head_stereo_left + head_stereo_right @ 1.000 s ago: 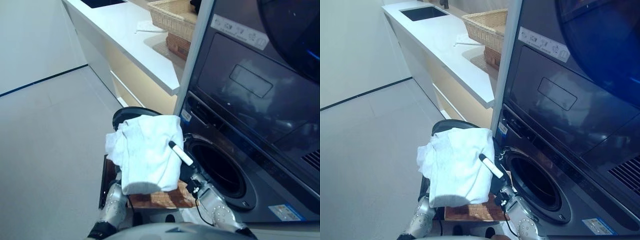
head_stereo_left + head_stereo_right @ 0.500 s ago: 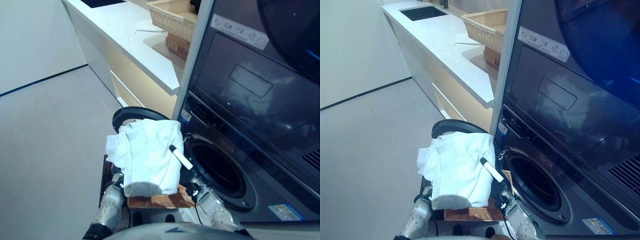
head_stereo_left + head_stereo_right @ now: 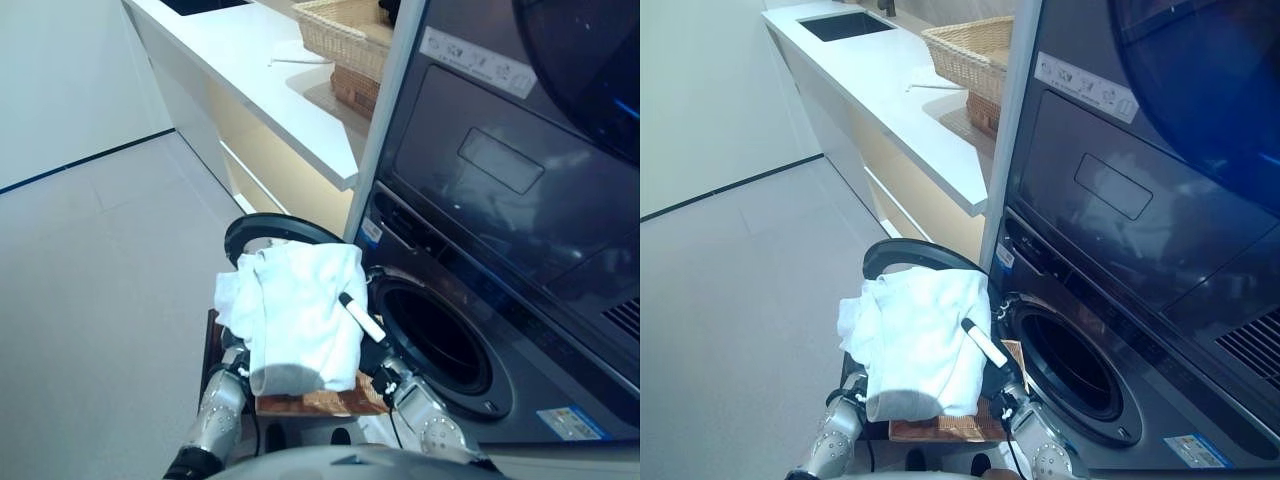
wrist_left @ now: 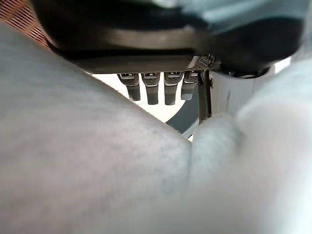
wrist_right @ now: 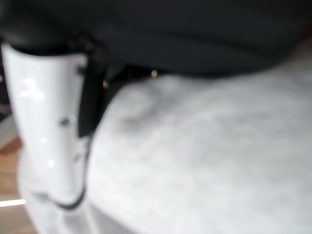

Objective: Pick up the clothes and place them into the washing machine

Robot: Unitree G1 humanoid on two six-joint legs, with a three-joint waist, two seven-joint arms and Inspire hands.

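Beneath the white clothes [image 3: 298, 315], both hands' fingers are hidden; only the right hand's thumb [image 3: 362, 317] shows.

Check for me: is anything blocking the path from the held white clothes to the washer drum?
Nothing visible. The white clothes are held just left of the open drum opening; the door is swung aside behind them.

— Even, soft room light is falling on the white counter [image 3: 250, 70] and pale floor [image 3: 90, 280], and the dark washing machine [image 3: 1120, 260] front is showing bluish reflections.

— Up close, both wrist views are blurring: the white cloth [image 5: 204, 156] is filling them out of focus.
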